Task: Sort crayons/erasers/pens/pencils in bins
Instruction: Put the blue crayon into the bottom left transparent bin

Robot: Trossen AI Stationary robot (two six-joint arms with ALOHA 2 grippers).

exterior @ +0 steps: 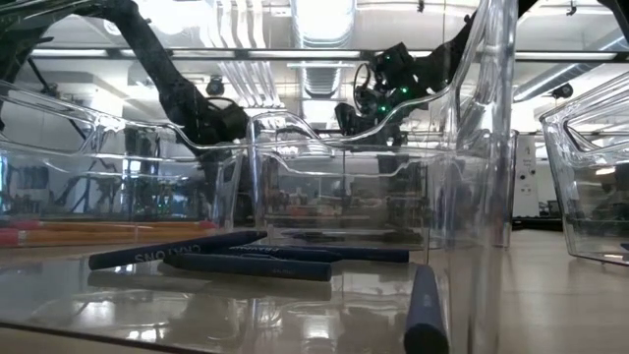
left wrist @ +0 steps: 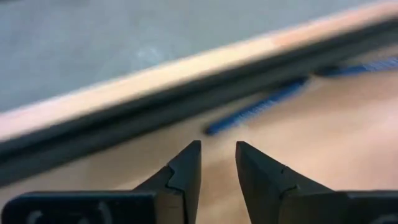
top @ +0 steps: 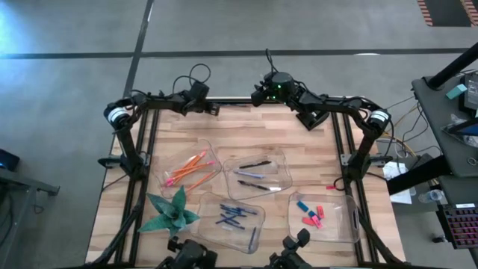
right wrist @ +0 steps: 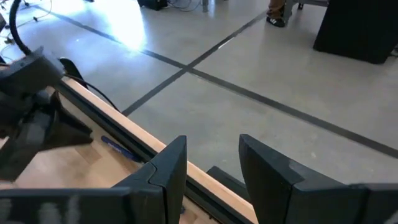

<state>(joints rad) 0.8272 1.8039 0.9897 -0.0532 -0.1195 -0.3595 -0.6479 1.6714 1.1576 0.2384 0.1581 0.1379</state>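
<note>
Four clear bins stand on the wooden table. The far left bin (top: 190, 168) holds orange and red pencils (top: 187, 166). The far middle bin (top: 258, 175) holds dark pens (top: 254, 166). The near middle bin (top: 235, 217) holds blue crayons (top: 233, 215), which also show in the low view (exterior: 246, 258). The near right bin (top: 321, 217) holds pink, red and blue erasers (top: 310, 214). My left gripper (top: 213, 110) and my right gripper (top: 258, 95) hover at the table's far edge, both open and empty, far from the bins.
A green folded-paper plant (top: 172, 213) stands at the near left beside the bins. A small red piece (top: 331, 187) lies on the table right of the pen bin. Blue crayons lie along the far edge. Bare wood lies between the bins and the far edge.
</note>
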